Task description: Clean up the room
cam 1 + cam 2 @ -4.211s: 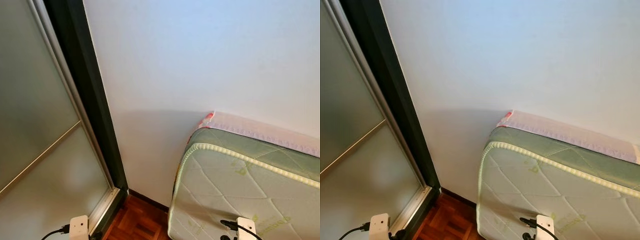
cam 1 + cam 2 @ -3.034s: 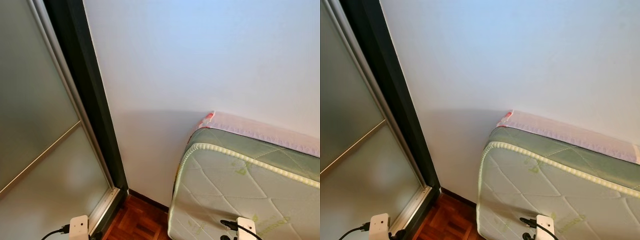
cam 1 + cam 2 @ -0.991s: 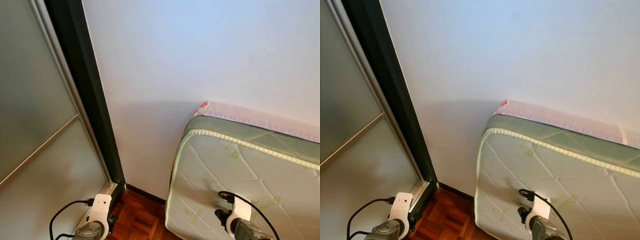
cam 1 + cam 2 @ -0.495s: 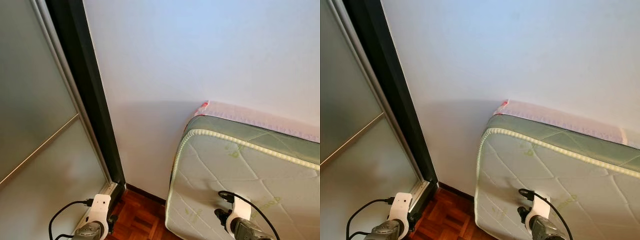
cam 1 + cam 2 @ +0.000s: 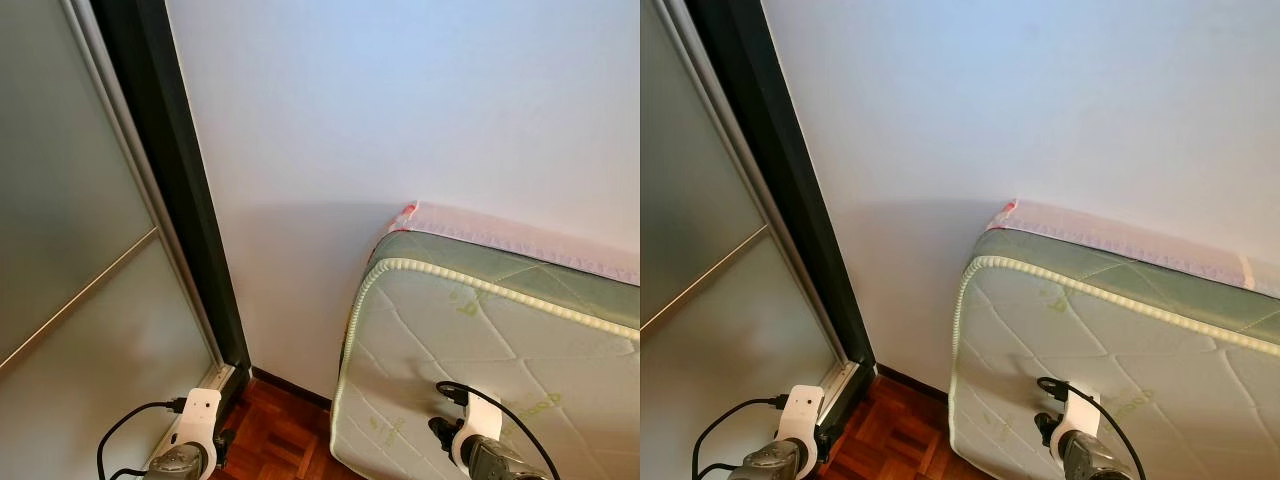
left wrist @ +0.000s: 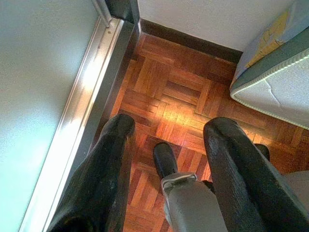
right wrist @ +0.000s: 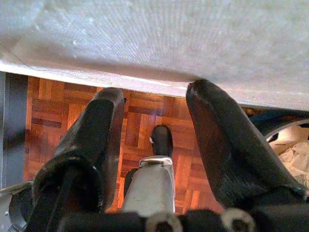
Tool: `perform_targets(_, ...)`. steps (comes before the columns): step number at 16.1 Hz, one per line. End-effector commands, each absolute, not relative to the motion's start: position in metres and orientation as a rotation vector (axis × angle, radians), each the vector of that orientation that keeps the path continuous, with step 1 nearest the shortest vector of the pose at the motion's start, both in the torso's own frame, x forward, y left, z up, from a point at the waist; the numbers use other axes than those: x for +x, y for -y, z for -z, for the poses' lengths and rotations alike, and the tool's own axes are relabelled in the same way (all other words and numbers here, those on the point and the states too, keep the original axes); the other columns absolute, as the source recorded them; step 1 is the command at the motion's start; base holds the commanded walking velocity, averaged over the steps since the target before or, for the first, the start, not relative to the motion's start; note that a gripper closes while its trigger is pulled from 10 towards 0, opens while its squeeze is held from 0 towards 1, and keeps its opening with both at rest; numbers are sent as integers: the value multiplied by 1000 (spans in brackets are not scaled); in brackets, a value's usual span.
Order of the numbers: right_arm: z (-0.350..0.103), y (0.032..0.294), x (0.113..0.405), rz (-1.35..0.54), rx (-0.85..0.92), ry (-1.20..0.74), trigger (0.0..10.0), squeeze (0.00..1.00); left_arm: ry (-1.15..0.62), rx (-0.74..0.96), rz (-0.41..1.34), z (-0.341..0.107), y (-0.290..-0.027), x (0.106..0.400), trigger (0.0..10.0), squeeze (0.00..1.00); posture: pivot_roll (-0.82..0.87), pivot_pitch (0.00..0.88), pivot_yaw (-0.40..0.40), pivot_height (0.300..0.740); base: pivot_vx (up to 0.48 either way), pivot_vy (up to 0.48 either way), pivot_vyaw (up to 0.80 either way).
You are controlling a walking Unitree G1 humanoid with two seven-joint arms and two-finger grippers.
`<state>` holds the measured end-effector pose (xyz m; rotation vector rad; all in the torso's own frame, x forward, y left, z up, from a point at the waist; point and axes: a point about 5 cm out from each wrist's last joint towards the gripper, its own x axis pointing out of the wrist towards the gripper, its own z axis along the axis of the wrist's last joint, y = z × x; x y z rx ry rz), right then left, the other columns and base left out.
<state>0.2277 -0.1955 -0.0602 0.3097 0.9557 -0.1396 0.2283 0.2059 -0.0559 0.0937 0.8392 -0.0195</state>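
- Left gripper [image 6: 166, 130] and right gripper [image 7: 154, 113] hang spread apart, holding nothing, above the parquet floor [image 6: 178, 92]
- Quilted mattress [image 5: 480, 340] leans on the white wall [image 5: 400, 110], beside the sliding door [image 5: 80, 250]

We are facing a corner: the wall [image 5: 400, 110] is blocking the way ahead, the sliding door [image 5: 70, 260] is closing off our left, and the mattress [image 5: 500, 360] is leaning upright against the wall on our right. Between door and mattress, a narrow strip of parquet floor [image 6: 178, 92] is lying open below both claws.
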Motion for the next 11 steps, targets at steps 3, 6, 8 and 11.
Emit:
perform_targets(3,37,206,257,119,252,-834,10000,0,-844,82,10,56,-207,228,10000,0,83,0,-73,740,-183,0,0)
perform_targets(6,38,206,257,108,242,-841,10000,0,-844,73,4,57,-207,227,10000,0,85,0,-73,740,-92,0,0)
perform_targets(8,38,206,256,102,238,-844,10000,0,-845,74,3,57,-207,227,10000,0,86,0,-73,740,0,0,0)
perform_targets(11,39,205,256,93,227,-847,10000,0,-847,76,5,57,-207,226,10000,0,82,0,-70,740,0,0,0)
